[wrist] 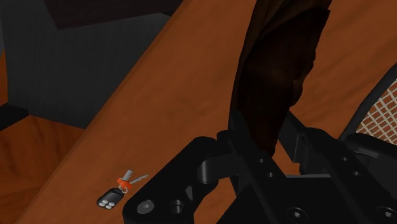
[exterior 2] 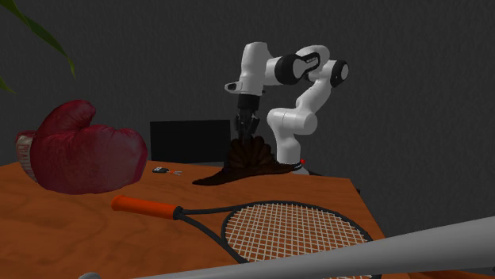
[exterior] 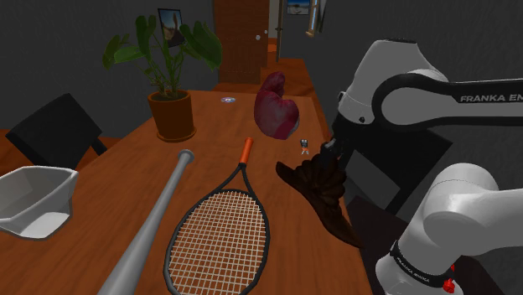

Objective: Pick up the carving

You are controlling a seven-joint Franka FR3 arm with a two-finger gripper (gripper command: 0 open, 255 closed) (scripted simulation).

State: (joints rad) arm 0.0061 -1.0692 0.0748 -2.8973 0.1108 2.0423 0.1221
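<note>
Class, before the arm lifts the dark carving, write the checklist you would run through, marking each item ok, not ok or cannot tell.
1. Gripper straddles the carving: ok.
2. Jaws shut on the carving: ok.
3. Carving off the table: not ok, its tail lies on the wood.
4. Keys apart from the carving: ok.
5. Racket apart from the carving: ok.

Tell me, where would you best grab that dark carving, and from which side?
Probably by its raised scalloped crest, coming straight down from above. The carving stands as a thin fan rising off the table, while its long low tail lies too flat to pinch. The end effector clasps that crest, one finger on each flat face.
</note>
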